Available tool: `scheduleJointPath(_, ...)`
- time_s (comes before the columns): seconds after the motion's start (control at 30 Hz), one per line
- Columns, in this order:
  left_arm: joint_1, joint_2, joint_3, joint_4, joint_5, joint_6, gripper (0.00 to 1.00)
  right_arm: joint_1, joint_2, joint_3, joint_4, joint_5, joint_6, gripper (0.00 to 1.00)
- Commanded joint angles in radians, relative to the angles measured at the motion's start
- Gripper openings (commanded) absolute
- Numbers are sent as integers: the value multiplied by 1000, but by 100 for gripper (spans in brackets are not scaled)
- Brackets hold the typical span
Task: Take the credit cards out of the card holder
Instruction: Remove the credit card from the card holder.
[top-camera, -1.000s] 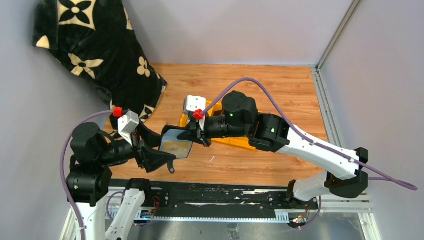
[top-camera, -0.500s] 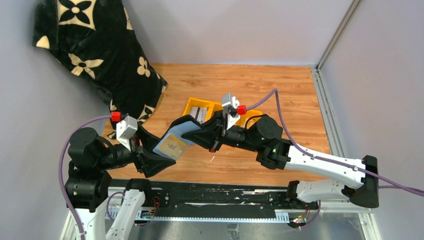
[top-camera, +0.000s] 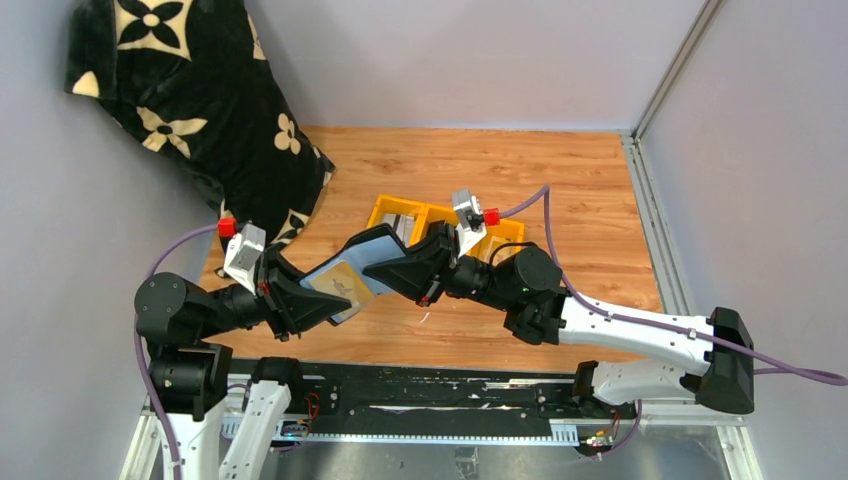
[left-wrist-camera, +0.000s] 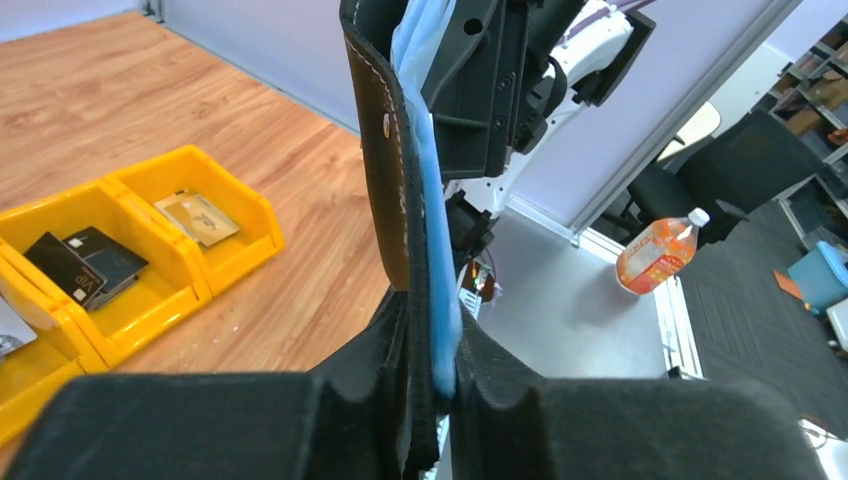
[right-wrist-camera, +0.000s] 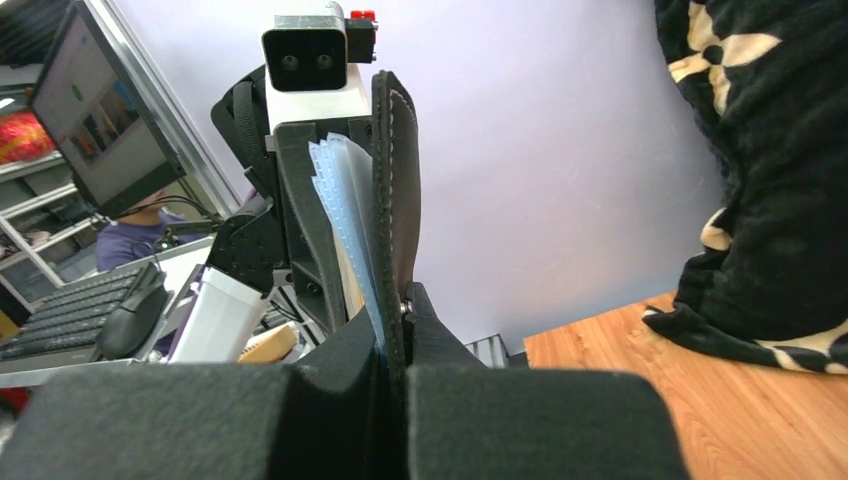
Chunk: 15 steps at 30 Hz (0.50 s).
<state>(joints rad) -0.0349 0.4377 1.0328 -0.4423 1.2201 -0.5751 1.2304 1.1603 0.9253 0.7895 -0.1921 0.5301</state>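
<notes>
Card holder (top-camera: 352, 262) up in air over table (top-camera: 560, 180), open, held at both ends. Left gripper (top-camera: 318, 303) pinches its 7 o'clock end. Right gripper (top-camera: 392, 268) clamped tight on 1 o'clock end. Tan card (top-camera: 340, 288) on blue inside, not out yet. Yellow tray (top-camera: 384, 208) at 1 o'clock, black cards (left-wrist-camera: 85, 265) in it. Danger: both arms pull hard, card holder may slip or tear. Too much tilt, tan card may drop outside tray.

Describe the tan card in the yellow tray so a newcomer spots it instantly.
On the wooden tabletop sits a yellow plastic divided tray. In its end compartment lies a tan rectangular plastic card. Unlike the black rectangular cards in the next compartment, it is pale.
</notes>
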Motion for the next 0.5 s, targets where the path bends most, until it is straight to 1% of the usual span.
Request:
scheduleJointPath(0.0,1,19,44,11,36,5,17,-3,7,15,63,-38,73,0)
scheduleJointPath(0.03,0,33,60,-22,35,25,15,-10,6,23,31,-43,84,0)
scheduleJointPath(0.07,1,39,74,-40,31,41,13,-17,3,29,-3,-49,90,5)
scheduleJointPath(0.1,1,54,87,-71,25,62,11,-31,1,35,-38,-53,96,15)
scheduleJointPath(0.13,1,65,102,-122,13,90,11,-51,-4,45,-91,-52,110,28)
scheduleJointPath(0.17,0,75,113,-174,-7,140,10,-77,-7,58,-147,-61,133,39)
scheduleJointPath(0.2,0,87,126,-230,-47,190,8,-126,-6,73,-210,-87,176,52)
scheduleJointPath(0.23,0,97,136,-285,-69,234,6,-151,-3,87,-235,-127,197,61)
scheduleJointPath(0.3,0,126,151,-377,-106,306,5,-228,11,119,-306,-202,255,73)
scheduleJointPath(0.4,1,162,157,-465,-165,369,0,-314,16,166,-442,-259,256,75)
scheduleJointPath(0.47,1,177,166,-505,-221,408,0,-366,-5,197,-584,-240,190,75)
